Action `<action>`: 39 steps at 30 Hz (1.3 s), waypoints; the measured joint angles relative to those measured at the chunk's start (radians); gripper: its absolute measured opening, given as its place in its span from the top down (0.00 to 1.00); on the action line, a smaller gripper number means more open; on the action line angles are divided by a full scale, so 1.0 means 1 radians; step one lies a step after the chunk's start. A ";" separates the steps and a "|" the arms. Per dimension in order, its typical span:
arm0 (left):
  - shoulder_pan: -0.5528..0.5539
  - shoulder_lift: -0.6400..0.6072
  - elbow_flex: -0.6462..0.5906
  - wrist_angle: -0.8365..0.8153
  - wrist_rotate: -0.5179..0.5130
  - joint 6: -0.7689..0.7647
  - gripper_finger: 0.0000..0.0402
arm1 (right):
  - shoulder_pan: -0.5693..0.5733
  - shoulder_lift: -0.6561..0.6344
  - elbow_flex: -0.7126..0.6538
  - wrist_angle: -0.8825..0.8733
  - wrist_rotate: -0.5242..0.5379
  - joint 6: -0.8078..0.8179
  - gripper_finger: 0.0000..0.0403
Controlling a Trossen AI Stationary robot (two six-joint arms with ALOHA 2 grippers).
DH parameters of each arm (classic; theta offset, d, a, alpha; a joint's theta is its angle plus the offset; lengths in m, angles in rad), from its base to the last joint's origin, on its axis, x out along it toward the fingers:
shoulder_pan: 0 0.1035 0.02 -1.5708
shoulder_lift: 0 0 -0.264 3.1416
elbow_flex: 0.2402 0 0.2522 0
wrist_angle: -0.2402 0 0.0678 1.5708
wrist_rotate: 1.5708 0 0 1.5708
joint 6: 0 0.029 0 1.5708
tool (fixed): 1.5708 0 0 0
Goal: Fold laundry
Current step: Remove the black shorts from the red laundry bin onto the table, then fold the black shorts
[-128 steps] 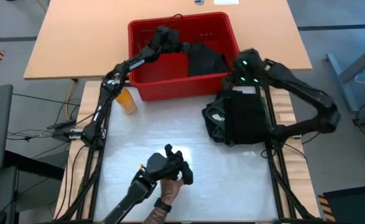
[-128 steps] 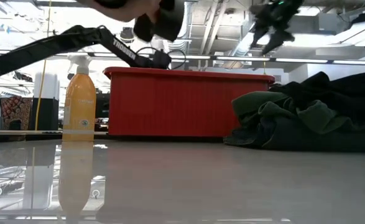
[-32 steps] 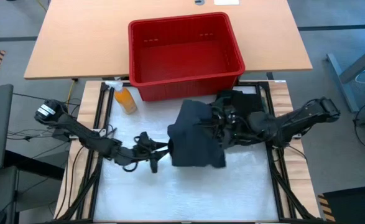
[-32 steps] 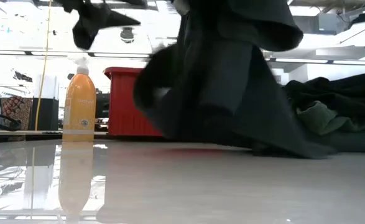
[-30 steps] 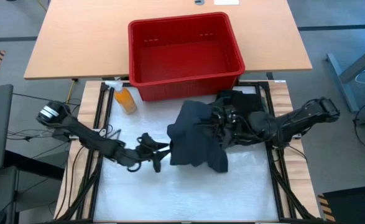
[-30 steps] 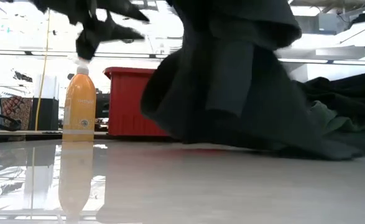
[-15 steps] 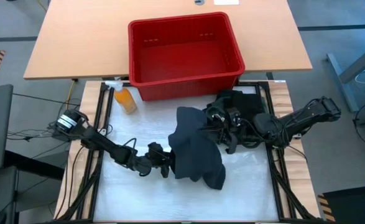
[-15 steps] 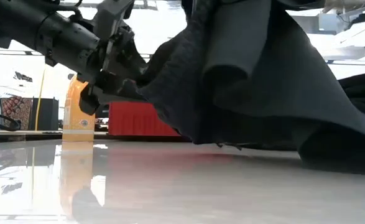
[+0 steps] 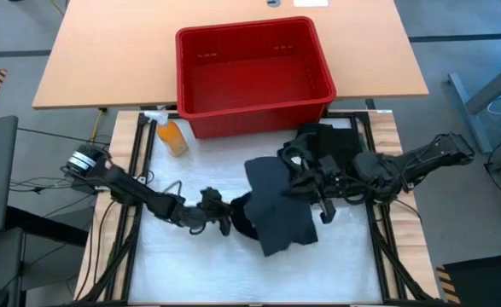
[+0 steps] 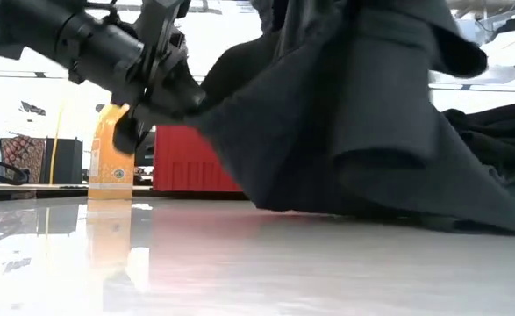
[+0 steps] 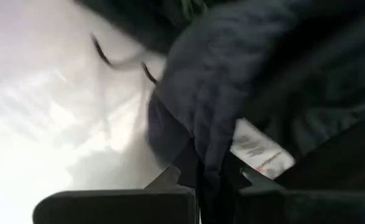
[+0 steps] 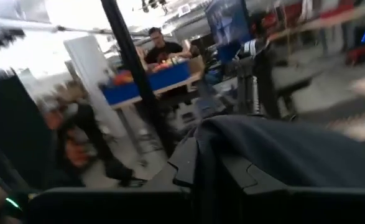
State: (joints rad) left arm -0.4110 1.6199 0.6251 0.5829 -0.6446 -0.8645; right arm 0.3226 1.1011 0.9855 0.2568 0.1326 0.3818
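A black garment (image 9: 280,213) hangs between my two grippers over the middle of the table, and its lower folds (image 10: 389,209) rest on the white tabletop. My left gripper (image 9: 227,220) is shut on the garment's left edge. My right gripper (image 9: 303,176) is shut on its upper far part. More dark laundry (image 9: 331,145) lies piled at the far right. The red bin (image 9: 254,72) stands behind, with bare walls and floor showing. My left gripper pinches a bunched fold at the garment's left edge (image 11: 208,163) between its two fingers, close to a white label (image 11: 257,149). It comes nearly level from the table's left. The cloth rises taut from there toward the other gripper. My right gripper pinches a thick fold of the garment's upper part (image 12: 210,158) between its two fingers, coming about level from the table's right. Held above the table, the cloth hangs below the fingers in broad folds.
An orange bottle (image 9: 173,136) stands at the far left, beside the bin's near left corner. Bare white tabletop (image 9: 233,273) lies along the near side. People stand among tables in the room beyond (image 12: 160,46).
My left gripper has gone down and toward the table's right, reached the garment's left edge and shut on it. My right gripper has rolled while it holds the cloth. The garment's lower part has swung toward the near right and spread out.
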 joint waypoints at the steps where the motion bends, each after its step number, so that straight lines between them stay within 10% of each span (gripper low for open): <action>1: 0.011 -0.033 0.000 -0.034 -0.009 0.023 0.99 | -0.010 -0.006 0.000 -0.006 0.002 -0.051 0.86; 7: 0.150 -0.378 0.018 -0.208 -0.055 0.292 1.00 | -0.154 -0.017 0.020 0.046 -0.031 -0.360 0.88; 12: 0.255 -0.690 0.152 -0.404 -0.086 0.573 1.00 | -0.300 0.018 0.144 0.003 -0.285 -0.483 0.88; 17: 0.260 -0.819 0.318 -0.662 -0.049 0.654 1.00 | -0.292 0.072 0.354 -0.415 -0.487 -0.485 0.88; 24: 0.122 -0.712 0.264 -1.152 0.059 0.156 1.00 | -0.165 0.270 0.320 -1.006 -0.389 -0.216 0.82; 35: -0.030 -0.425 0.133 -1.166 0.101 -0.117 1.00 | 0.045 0.533 0.280 -1.231 -0.538 -0.117 0.49; 39: -0.049 -0.376 0.132 -1.167 0.120 -0.116 1.00 | 0.095 0.537 0.279 -1.133 -0.358 -0.026 0.44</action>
State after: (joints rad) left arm -0.4602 1.2440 0.7574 -0.5845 -0.5247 -0.9809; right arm 0.4180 1.6379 1.2644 -0.8757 -0.2259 0.3557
